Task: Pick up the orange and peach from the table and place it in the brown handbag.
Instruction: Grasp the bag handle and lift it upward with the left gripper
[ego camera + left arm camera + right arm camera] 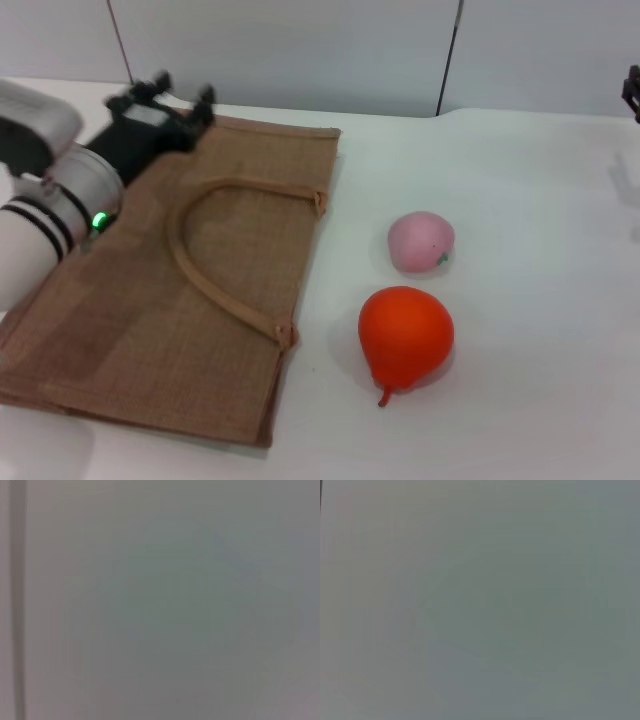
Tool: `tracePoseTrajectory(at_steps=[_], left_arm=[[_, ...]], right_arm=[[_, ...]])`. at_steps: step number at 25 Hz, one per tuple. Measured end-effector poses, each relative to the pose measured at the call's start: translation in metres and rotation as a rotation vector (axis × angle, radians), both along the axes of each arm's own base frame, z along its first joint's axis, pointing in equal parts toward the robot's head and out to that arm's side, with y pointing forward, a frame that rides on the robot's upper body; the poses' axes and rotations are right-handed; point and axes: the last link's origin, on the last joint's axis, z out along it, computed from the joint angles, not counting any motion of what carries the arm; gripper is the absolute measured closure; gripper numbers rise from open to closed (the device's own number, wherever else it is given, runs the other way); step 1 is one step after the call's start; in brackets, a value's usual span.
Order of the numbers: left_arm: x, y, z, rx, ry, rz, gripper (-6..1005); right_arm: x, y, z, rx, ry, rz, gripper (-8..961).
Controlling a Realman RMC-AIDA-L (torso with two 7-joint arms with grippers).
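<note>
The brown handbag (pixel 170 300) lies flat on the white surface (pixel 530 300), mouth not visibly open, so it likely needs lifting first. The left gripper (pixel 165 95) hovers over its far corner, fingers spread. The orange (pixel 405 335) and peach (pixel 420 241) wait beside it. Right gripper (pixel 631 95) barely peeks in, fingers unclear. Only the head view shows any of this; both wrist views are blank grey.

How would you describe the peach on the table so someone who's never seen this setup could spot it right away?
Start at the big brown handbag lying flat on the white table. Two toy fruits sit apart on the bare surface to its right. The peach is the farther one, behind the orange: smaller, pale pink and rounded with a small green mark, while its neighbour is bright orange-red with a stem tip.
</note>
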Motion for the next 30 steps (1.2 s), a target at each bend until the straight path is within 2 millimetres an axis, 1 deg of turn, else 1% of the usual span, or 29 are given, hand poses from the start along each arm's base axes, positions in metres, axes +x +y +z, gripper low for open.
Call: tracePoseTrajectory(at_steps=[3,5,9,12,16,21,25,27,30], left_arm=[[-0.001,0.006,-0.005,-0.097,0.025,0.028,399],[-0.001,0.007,-0.003,-0.139,0.005,0.038,400],[-0.003,0.004,-0.001,-0.216,-0.038,0.05,403],[-0.009,0.001,0.001,-0.261,-0.024,0.066,404],[-0.011,-0.004,0.011,-0.334,0.003,0.047,407],[-0.019,-0.011,0.034,-0.404,0.013,0.077,409],[-0.024,-0.014,0.049,-0.452,0.073,0.112,412],[-0.027,-0.015,0.053,-0.475,0.104,0.136,413],[-0.028,-0.015,0.054,-0.5,0.135,0.15,414]], right_arm=[[0.002,-0.001,-0.001,-0.009,-0.001,-0.012,253],[0.002,-0.001,-0.001,-0.01,-0.002,-0.014,253],[0.005,-0.002,-0.001,-0.01,-0.003,-0.019,253],[0.006,-0.003,-0.001,-0.012,-0.007,-0.023,252],[0.007,-0.003,-0.001,-0.013,-0.009,-0.026,252],[0.007,-0.003,-0.001,-0.014,-0.009,-0.026,252],[0.007,-0.003,-0.001,-0.014,-0.009,-0.026,252],[0.007,-0.003,-0.001,-0.014,-0.009,-0.025,252],[0.006,-0.003,-0.001,-0.014,-0.009,-0.023,252]])
